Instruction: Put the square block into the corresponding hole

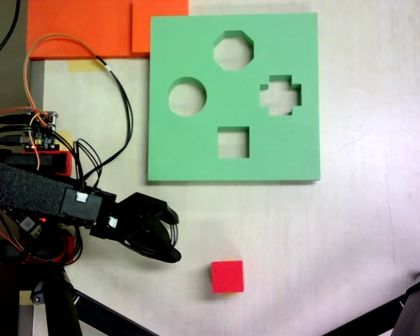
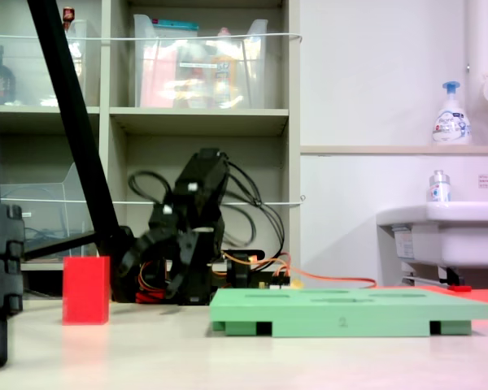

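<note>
Red square block [image 2: 86,290], beyond it low, seemingly open claw [image 1: 173,235]

We see the board [image 1: 196,150] lying flat on the table [image 1: 364,231], with the square hole [image 1: 233,142] in it nearest the block [image 1: 227,276]. In the first exterior view, the block sits below the board and well apart from it, and the gripper [image 1: 173,234] is near the block on the first exterior view's left, not touching it.

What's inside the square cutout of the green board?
Nothing: the square cutout in the green foam board shows only bare table. The red cube sits on the table apart from the board, the gripper beside it. The second exterior view hides the cutout's interior.
</note>
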Available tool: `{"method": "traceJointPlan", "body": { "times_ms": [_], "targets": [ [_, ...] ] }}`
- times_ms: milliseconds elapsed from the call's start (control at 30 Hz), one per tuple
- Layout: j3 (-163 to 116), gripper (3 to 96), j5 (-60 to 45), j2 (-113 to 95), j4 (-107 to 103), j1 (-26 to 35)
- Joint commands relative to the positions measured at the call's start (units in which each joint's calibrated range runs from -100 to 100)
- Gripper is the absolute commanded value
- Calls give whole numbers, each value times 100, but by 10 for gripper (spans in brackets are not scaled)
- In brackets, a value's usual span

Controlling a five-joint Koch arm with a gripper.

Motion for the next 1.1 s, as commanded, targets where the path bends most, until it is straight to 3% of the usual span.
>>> {"method": "traceJointPlan", "body": {
  "times_ms": [33,333,467,533,667,767,1100],
  "targets": [
    [2022,454,327,898,-2811,-39],
    [6489,456,674,3943,-6248,39],
    [7336,466,674,4851,-6749,15],
    [7755,538,635,5312,-6816,-39],
    [7974,808,518,5912,-6633,-181],
    [7994,928,498,6583,-6200,-254],
    [8483,952,479,8217,-5353,-244]
  ]
}}
